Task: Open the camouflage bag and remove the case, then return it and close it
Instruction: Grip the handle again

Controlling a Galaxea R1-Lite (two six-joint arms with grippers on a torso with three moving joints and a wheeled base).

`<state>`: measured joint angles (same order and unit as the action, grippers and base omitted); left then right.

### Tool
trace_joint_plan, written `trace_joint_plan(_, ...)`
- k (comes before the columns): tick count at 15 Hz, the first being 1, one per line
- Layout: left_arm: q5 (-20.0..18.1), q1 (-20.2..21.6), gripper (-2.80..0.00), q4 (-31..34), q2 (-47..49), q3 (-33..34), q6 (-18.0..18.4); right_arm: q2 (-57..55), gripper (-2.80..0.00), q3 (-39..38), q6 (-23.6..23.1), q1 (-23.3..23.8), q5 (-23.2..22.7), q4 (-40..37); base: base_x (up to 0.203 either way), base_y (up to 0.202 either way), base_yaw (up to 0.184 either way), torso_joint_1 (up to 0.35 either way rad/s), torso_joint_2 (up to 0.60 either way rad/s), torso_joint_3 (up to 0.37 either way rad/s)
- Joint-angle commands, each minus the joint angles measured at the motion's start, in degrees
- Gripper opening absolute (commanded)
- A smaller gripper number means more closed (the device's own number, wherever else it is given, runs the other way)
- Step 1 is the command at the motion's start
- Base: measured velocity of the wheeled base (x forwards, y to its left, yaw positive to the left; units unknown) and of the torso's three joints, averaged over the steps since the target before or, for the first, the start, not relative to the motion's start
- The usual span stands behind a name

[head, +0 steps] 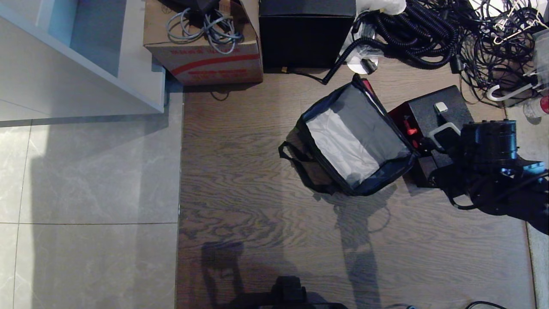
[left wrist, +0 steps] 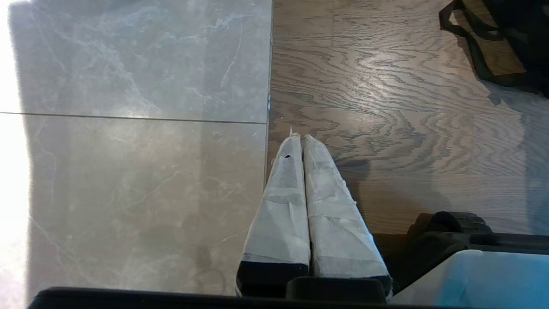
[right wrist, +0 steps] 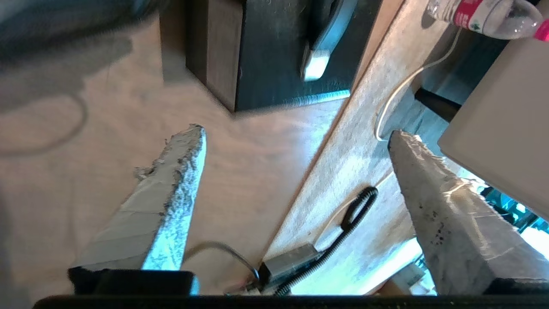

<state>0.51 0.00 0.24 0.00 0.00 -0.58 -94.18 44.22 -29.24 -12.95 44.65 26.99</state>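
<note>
We look down at a wooden floor. Our left gripper hangs parked, fingers pressed together. Our right gripper, fingers spread wide and empty, hovers just beside the case, which stands on the floor touching the open camouflage bag. Beyond, a cardboard box.

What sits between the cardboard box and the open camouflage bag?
Only bare wood floor, seen in the head view. The cardboard box and the camouflage bag are apart, with nothing lying in the stretch.
</note>
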Motion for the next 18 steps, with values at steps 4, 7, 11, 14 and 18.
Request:
trace_joint_plan(4, 0.0, 0.0, -2.80, 0.0, 0.0, 0.0, 0.0, 19.6, -2.80, -10.0, -0.4, -0.6, -1.5, -6.5, 0.000, 0.000, 0.000, 0.000, 0.00, 0.000)
trace_joint_plan(7, 0.0, 0.0, -2.80, 0.0, 0.0, 0.0, 0.0, 33.4, -2.80, -19.4, -0.3, -0.6, -2.3, -9.8, 0.000, 0.000, 0.000, 0.000, 0.00, 0.000)
trace_joint_plan(11, 0.0, 0.0, -2.80, 0.0, 0.0, 0.0, 0.0, 58.8, -2.80, -31.5, 3.1, 0.8, -5.3, -15.4, 0.000, 0.000, 0.000, 0.000, 0.00, 0.000)
trace_joint_plan(14, 0.0, 0.0, -2.80, 0.0, 0.0, 0.0, 0.0, 71.3, -2.80, -39.1, 11.2, 6.5, -23.0, -21.4, 0.000, 0.000, 0.000, 0.000, 0.00, 0.000)
trace_joint_plan(18, 0.0, 0.0, -2.80, 0.0, 0.0, 0.0, 0.0, 82.8, -2.80, -44.1, 19.3, 13.4, -45.0, -23.6, 0.000, 0.000, 0.000, 0.000, 0.00, 0.000)
